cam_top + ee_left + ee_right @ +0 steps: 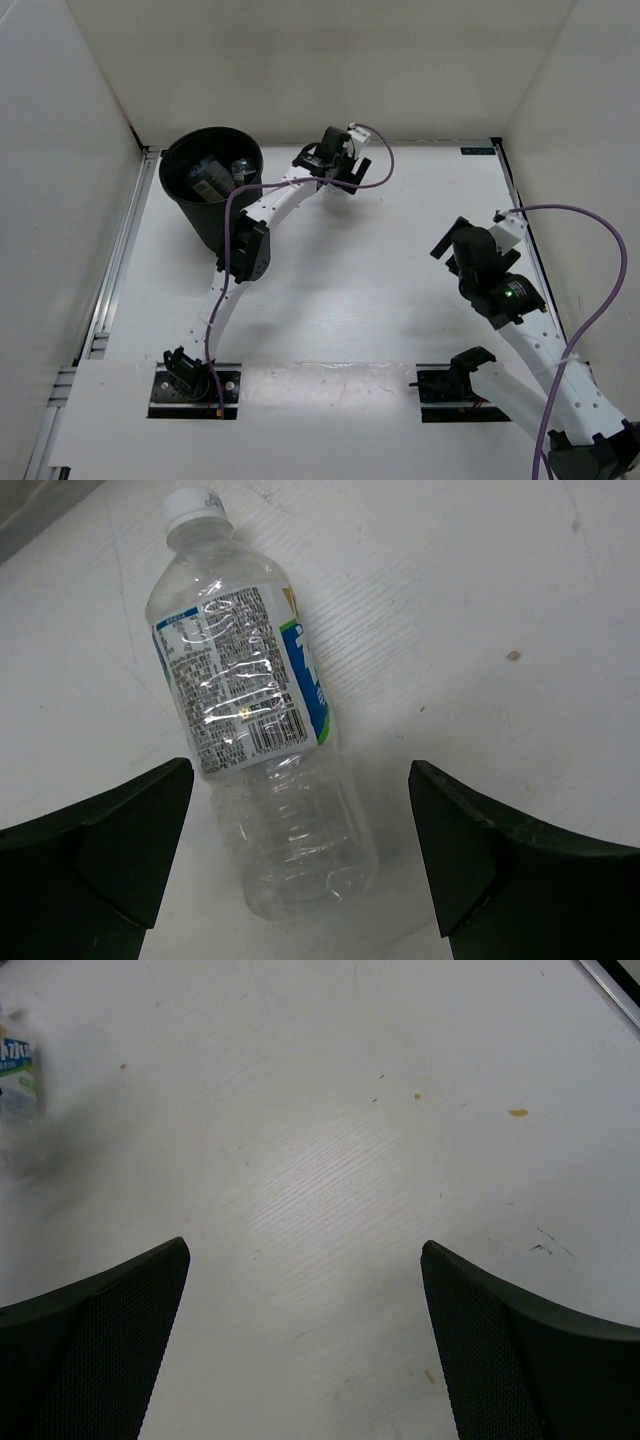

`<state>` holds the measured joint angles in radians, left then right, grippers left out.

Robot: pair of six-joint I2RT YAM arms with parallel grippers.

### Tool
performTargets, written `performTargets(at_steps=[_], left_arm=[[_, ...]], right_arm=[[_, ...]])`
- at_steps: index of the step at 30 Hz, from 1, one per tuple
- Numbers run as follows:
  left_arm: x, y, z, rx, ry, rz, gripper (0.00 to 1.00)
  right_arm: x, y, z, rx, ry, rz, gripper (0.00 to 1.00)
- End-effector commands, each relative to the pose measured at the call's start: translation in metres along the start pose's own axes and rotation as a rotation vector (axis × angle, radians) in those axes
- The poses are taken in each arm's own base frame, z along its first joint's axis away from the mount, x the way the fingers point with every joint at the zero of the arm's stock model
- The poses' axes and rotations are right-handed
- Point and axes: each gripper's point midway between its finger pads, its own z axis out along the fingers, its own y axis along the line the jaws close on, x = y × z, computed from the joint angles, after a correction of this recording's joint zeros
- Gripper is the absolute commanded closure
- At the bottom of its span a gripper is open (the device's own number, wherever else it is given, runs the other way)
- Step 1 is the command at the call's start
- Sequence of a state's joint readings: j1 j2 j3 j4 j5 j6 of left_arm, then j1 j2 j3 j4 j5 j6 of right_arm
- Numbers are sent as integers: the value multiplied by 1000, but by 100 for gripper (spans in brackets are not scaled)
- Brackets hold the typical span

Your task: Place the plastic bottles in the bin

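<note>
Clear plastic bottle (255, 710): white cap; white label, blue-green edge, black print.
Round plastic bin (203, 228): black.
Flat surface (330, 1160): white, brown specks.

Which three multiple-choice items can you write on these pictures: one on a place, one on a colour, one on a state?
1. Where on the table does the bin stand, seen from above?
A. At the near right corner
B. At the far left corner
C. Between the two arm bases

2. What colour is the cap of the labelled bottle?
A. Orange
B. Black
C. White

3. How is the labelled bottle now?
A. Standing upright
B. Lying on the table, not gripped
C. Lifted in closed jaws

Answers:
1 B: the top view shows the bin at the far left.
2 C: the left wrist view shows a white cap.
3 B: it lies on its side on the table, between the left arm's wide-open jaws.
</note>
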<state>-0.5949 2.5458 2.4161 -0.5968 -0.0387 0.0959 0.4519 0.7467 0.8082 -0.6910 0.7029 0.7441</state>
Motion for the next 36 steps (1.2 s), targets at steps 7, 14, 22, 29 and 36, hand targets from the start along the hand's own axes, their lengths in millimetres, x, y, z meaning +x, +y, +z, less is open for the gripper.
performTargets(at_steps=[7, 14, 22, 29, 36], left_arm=[[25, 5, 18, 61, 30, -79, 0], [40, -8, 11, 165, 65, -44, 18], [-8, -9, -30, 180, -35, 7, 88], [-100, -20, -121, 160, -246, 87, 90], [-183, 31, -311, -59, -522, 94, 90]], right_arm=[[-7, 2, -4, -6, -7, 21, 0], [-7, 4, -3, -1, -2, 16, 0], [-17, 11, -5, -12, -12, 27, 0], [-25, 9, -14, -39, -42, 66, 0], [-30, 13, -18, -74, -62, 112, 0]])
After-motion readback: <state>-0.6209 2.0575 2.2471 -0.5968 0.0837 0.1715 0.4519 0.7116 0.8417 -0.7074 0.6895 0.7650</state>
